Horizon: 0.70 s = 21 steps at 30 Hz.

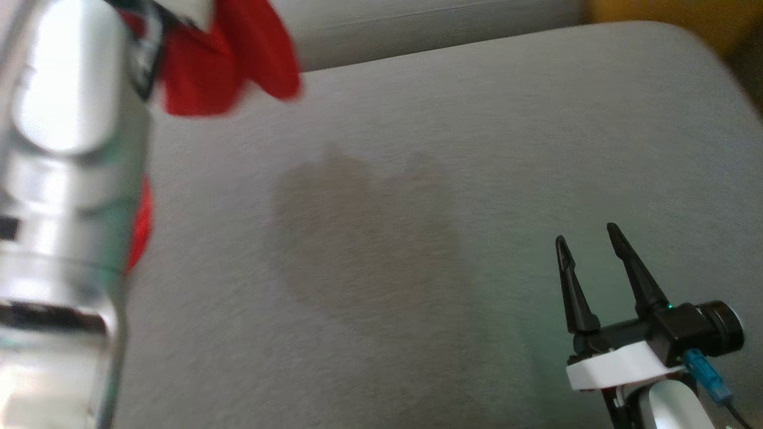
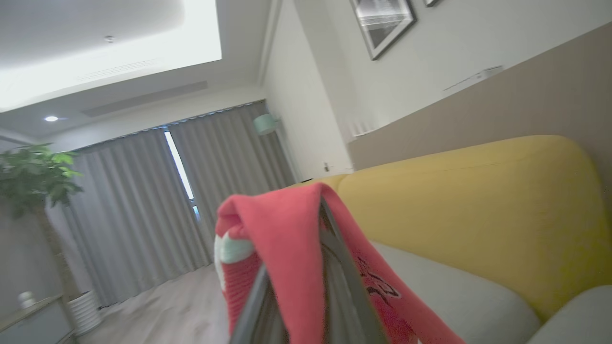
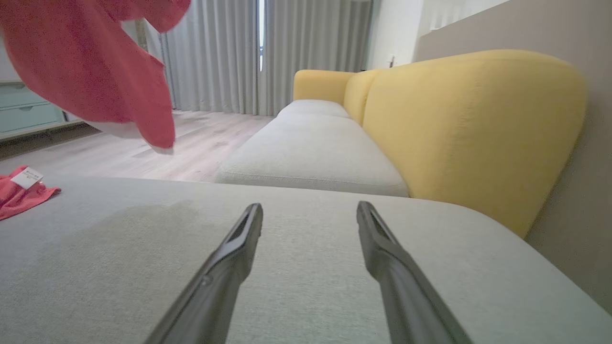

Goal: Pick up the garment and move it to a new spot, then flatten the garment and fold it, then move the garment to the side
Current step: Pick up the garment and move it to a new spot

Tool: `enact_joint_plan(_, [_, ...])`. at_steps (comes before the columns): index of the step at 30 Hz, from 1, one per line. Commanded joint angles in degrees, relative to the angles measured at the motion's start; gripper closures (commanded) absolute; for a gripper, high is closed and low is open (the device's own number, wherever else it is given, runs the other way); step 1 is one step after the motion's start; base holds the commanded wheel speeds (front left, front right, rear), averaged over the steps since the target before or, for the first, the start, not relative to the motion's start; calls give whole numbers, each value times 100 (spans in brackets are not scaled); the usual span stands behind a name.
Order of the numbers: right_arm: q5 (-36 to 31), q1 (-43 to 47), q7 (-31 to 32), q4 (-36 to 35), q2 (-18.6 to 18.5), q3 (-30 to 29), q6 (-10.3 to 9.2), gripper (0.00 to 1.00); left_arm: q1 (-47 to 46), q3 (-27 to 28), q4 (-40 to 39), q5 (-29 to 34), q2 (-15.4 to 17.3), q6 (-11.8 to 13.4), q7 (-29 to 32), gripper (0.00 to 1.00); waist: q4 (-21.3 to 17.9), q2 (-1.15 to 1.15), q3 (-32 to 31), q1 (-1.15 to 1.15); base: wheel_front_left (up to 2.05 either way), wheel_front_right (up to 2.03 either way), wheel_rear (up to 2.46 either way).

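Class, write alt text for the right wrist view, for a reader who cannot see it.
A red garment hangs in the air at upper left, above a grey sofa cushion. The right end effector, open and empty, points across the cushion; a yellow backrest rises on the right. More red fabric lies far left.

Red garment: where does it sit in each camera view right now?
Head view: red garment upper left, blurred, beside the pale left forearm.
Left wrist view: bottom centre, draped over the shut fingers of the left gripper.
Right wrist view: upper left, hanging above the grey cushion.
Shared landmark: the yellow sofa back.
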Motion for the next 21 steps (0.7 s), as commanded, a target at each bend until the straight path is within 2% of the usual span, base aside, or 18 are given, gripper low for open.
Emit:
enact_joint_plan(1, [4,-55,-14,-207,21,100,42,0,0,0,-307,-13,146,-20,107,100,-821,0,-287,1,0,0,0])
enact_joint_plan(8, [86,-29,-14,-244,54,121,42,0,1327,-735,-663,52,-331,-55,466,100,-1525,0,-10,1,0,0,0])
enact_joint_plan(13, [244,-103,-14,-260,59,210,42,0,2442,-1507,-313,345,-588,163,108,100,-1802,0,241,1,0,0,0])
enact_joint_plan(17, [329,-156,-14,-244,60,262,42,0,3058,-2103,101,417,-692,381,-295,100,-1843,0,418,1,0,0,0])
enact_joint_plan(18, [340,-167,-14,-236,60,269,42,0,3170,-2242,120,343,-699,419,-392,75,-1831,0,436,1,0,0,0])
enact_joint_plan(19, [347,-171,-14,-228,60,266,42,0,3276,-2412,53,206,-702,457,-467,19,-1805,0,444,1,0,0,0])
enact_joint_plan(20, [347,-173,-14,-219,60,260,42,0,3362,-2574,-57,53,-703,532,-533,0,-1766,0,437,1,0,0,0])
enact_joint_plan(21, [340,-169,-14,-207,60,251,42,0,3436,-2727,-191,-107,-704,628,-593,0,-1709,0,416,1,0,0,0])
